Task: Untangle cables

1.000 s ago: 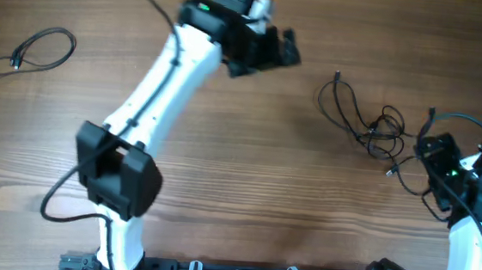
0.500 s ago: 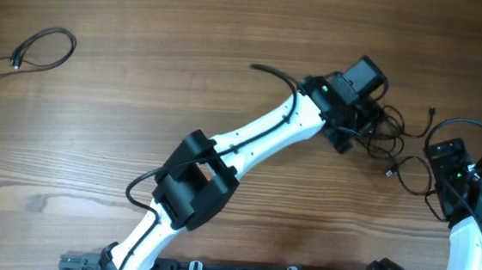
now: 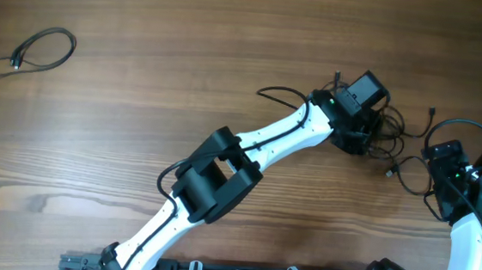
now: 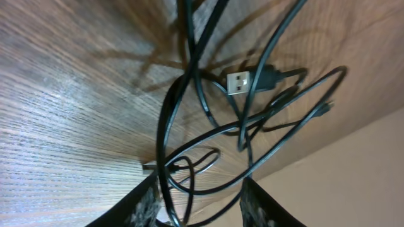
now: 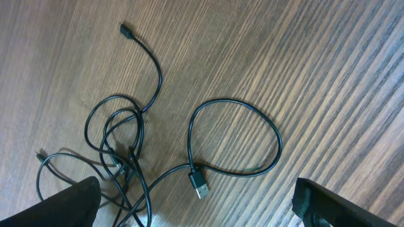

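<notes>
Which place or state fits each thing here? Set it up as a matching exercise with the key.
Things: 1 tangled cables; 2 lone cable loop; 3 left hand; 4 right hand.
Places: A far left of the table; B right edge, wide open; C right of centre; D down on the tangle, strands between its fingers.
Pairs: 1-C, 2-A, 3-D, 4-B.
</notes>
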